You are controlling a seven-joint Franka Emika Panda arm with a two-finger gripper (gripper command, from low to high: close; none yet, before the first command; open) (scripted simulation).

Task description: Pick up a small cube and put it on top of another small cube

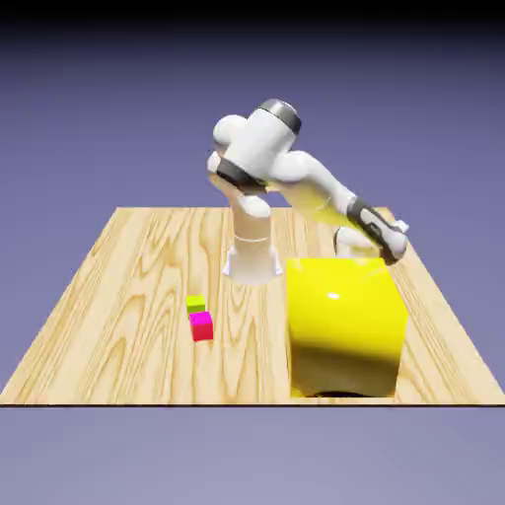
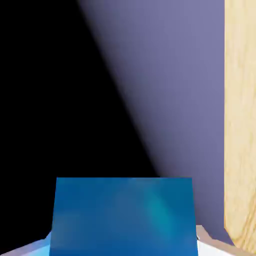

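In the hand view a bright blue small cube (image 2: 122, 215) fills the bottom middle, large and close. My gripper (image 2: 125, 247) is shut on it, and a pale grey fingertip (image 2: 207, 242) shows at each lower corner of the cube. In the exterior view the arm's wrist (image 1: 377, 229) reaches down behind the big yellow block (image 1: 345, 324), which hides the fingers and the cube there. A magenta-red cube (image 1: 201, 325) lies on the table left of the block, with a lime-yellow cube (image 1: 195, 303) close behind it.
The wooden table (image 1: 118, 306) carries the big yellow block at the exterior view's right. A strip of the table's wood (image 2: 242, 125) runs down the right edge of the hand view, with violet backdrop and darkness beyond.
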